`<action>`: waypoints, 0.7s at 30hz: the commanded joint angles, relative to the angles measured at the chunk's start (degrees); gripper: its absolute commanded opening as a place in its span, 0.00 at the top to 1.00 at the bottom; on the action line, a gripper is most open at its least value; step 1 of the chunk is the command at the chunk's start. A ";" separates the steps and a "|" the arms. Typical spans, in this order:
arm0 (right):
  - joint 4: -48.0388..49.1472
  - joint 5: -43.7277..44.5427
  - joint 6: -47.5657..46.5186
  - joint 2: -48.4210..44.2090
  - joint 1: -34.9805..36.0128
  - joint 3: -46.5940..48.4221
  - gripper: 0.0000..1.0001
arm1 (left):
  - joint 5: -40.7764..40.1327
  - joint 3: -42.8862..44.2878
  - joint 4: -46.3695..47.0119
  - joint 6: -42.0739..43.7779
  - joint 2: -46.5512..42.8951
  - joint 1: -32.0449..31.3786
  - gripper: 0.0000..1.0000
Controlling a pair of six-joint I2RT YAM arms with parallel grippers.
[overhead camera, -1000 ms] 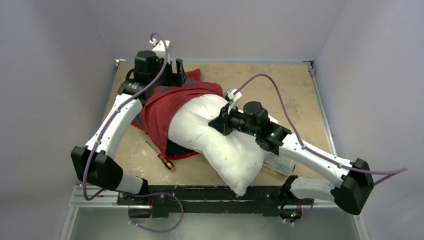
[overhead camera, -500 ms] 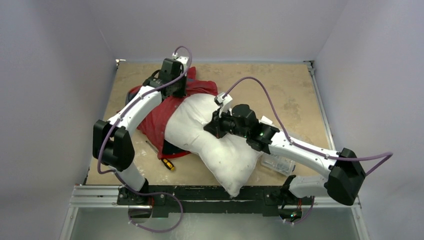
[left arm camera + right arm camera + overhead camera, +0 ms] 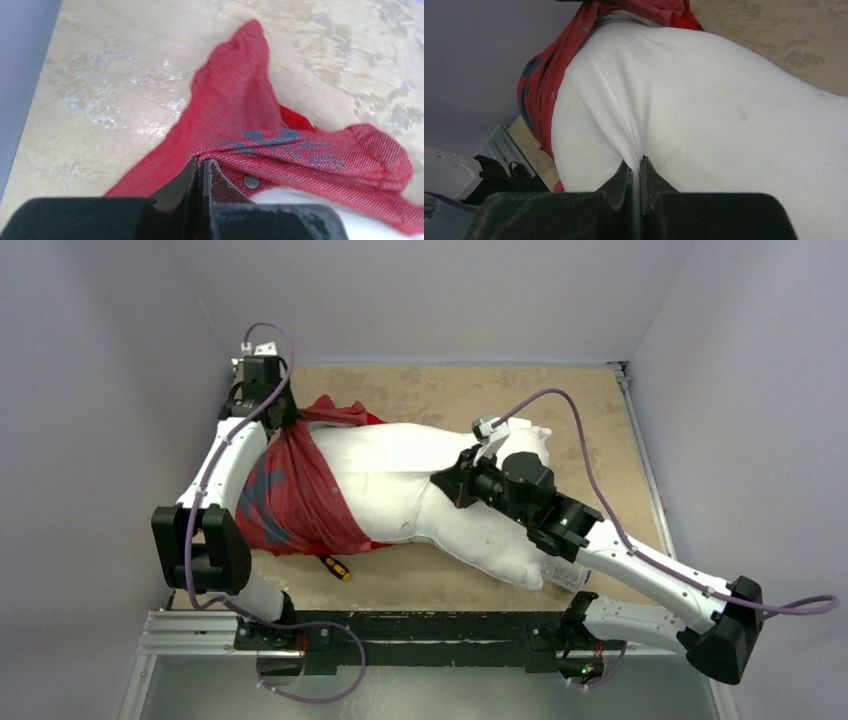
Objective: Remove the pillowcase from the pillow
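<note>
Thin, limp pillowcase [image 3: 235, 110] pinched at its hem by the left claw [image 3: 200, 169]; right claw [image 3: 640, 169] clenched on soft, plump pillow [image 3: 704, 100].

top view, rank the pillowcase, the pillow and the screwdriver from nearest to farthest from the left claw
1. pillowcase: pinched in the left claw, at the far left.
2. pillow: just right of that claw, with its left end inside the pillowcase.
3. screwdriver: lying towards the arm bases, past the pillowcase's near edge.
</note>
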 commanded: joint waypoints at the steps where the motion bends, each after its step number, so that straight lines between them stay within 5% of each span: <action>1: 2.09 6.66 3.12 -6.82 -0.92 2.72 1.00 | -7.07 -1.29 4.25 -2.65 -2.63 7.90 1.00; 9: -2.80 14.79 7.25 -8.78 -1.14 4.59 1.00 | -6.50 -2.35 5.12 -6.32 -2.61 15.90 1.00; 13: -1.98 12.25 5.96 -9.07 -1.11 4.88 1.00 | 8.40 -1.90 8.08 -6.25 -1.02 15.82 1.00; 21: 3.21 -1.01 2.05 0.94 -1.11 4.25 1.00 | 18.42 -2.48 12.40 -2.79 -3.72 0.54 1.00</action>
